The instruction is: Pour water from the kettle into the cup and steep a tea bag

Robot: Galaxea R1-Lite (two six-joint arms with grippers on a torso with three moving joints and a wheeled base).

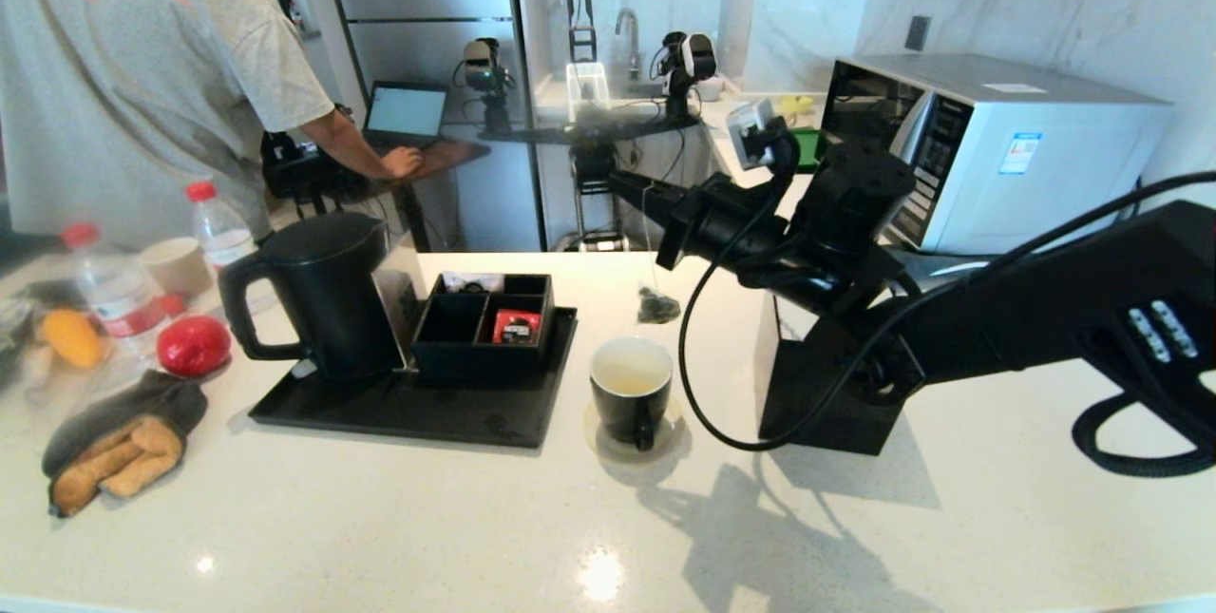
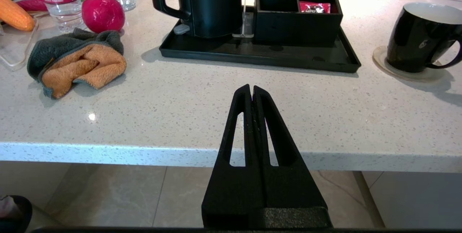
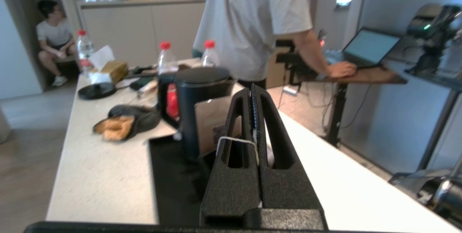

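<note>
Right tool (image 1: 622,183) raised, dangling tea bag (image 1: 656,307) above cup (image 1: 631,390)

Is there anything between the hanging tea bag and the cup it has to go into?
Nothing visible. The tea bag hangs by its string from the shut right gripper, just above and behind the cup, whose mouth is uncovered. The left gripper is shut, off the counter's near edge.

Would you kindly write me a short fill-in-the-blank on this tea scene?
1. The tea bag hangs by its string from the ____ pincer.
2. The kettle stands on a black ____.
3. The cup rests on a round ____.
4. The left pincer is ____.

Missing: right; tray; coaster; shut
</note>
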